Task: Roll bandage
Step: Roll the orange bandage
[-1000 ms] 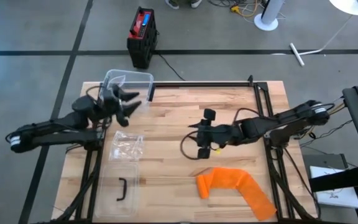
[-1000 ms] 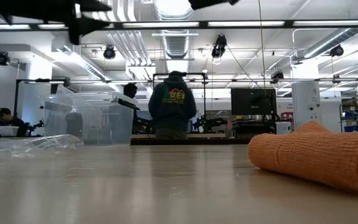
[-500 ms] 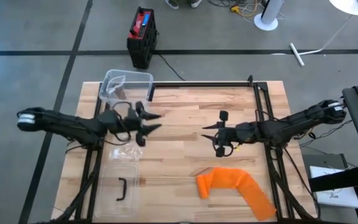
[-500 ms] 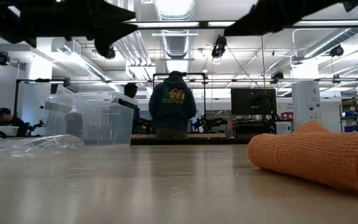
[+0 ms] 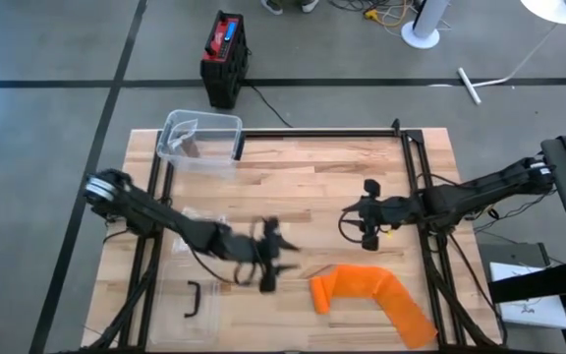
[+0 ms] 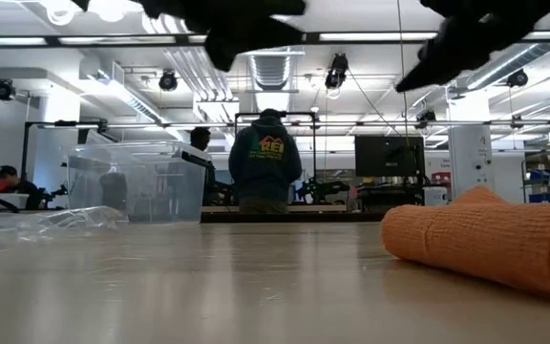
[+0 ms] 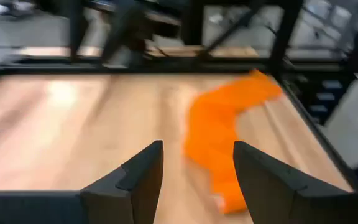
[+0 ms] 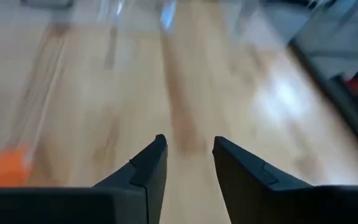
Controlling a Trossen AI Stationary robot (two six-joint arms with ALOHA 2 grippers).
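So the orange bandage [image 5: 369, 293] is lying on the wooden table [image 5: 312, 187] near the front edge on my right-hand side, partly rolled at one end with the loose tail trailing off toward the corner. My left gripper [image 5: 271, 265] is hanging over the table just beside the rolled end, not touching it, fingers parted with a clear gap and nothing in them; from the left wrist camera the bandage [image 7: 222, 137] sits right ahead past the fingers [image 7: 138, 177]. My right gripper [image 5: 369, 211] is up above the middle of the table, near the bandage but apart from it, fingers a bit narrower but still apart, also holding nothing. Over on the left there's a clear plastic box [image 5: 199, 138] at the back corner, its lid [image 5: 193, 290] near the front, and some crumpled clear wrap [image 5: 197, 221] between them. From the low camera someone in a dark hoodie [image 6: 265, 162] stands in the room behind.
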